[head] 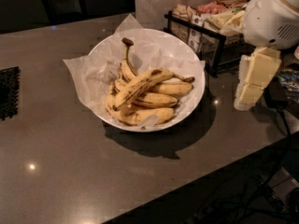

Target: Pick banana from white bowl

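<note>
Banana (139, 86) lies on top in the white bowl (199, 80). My gripper (251, 87) hangs at three o'clock. Its jaws stand fully open.

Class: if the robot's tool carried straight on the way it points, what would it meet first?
The tool, hanging right of the white bowl, points down, so it would probably meet the grey countertop beside the black wire rack first, not the banana. Depth is unclear.

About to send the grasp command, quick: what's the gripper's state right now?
Gripper: fully open; it is right of the white bowl, apart from it, and the banana lies in the bowl.
</note>
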Robot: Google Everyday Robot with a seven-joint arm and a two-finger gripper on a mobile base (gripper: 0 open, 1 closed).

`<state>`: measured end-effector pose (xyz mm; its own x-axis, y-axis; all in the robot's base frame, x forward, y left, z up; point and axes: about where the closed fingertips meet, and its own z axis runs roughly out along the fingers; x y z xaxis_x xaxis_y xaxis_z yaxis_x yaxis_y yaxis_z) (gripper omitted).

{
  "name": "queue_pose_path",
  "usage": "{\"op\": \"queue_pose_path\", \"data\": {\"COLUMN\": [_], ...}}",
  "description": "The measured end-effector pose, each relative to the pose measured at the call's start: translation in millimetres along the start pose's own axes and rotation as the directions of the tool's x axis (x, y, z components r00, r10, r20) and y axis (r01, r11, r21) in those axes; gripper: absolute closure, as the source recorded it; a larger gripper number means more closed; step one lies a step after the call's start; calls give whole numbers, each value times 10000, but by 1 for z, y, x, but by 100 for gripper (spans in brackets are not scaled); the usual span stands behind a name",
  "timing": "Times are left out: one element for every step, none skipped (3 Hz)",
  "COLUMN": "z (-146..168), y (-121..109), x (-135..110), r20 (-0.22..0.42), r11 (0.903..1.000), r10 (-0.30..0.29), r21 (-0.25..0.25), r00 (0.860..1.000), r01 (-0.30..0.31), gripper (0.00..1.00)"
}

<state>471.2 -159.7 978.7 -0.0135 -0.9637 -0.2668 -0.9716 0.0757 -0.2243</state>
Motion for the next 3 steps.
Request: {"op": "queue_pose_path", "data": {"z": [17, 43, 75], "y": [-12, -19, -20], "x": [-21, -40, -61], "r20": [541, 1011, 1406], "r11": [9967, 9868, 9657], "r10": [-620, -1025, -1430], "r21": [-491, -1147, -1967], "r00": [9966, 9896, 9797], "r01": [647, 1140, 1692], "gripper": [0, 0, 0]}}
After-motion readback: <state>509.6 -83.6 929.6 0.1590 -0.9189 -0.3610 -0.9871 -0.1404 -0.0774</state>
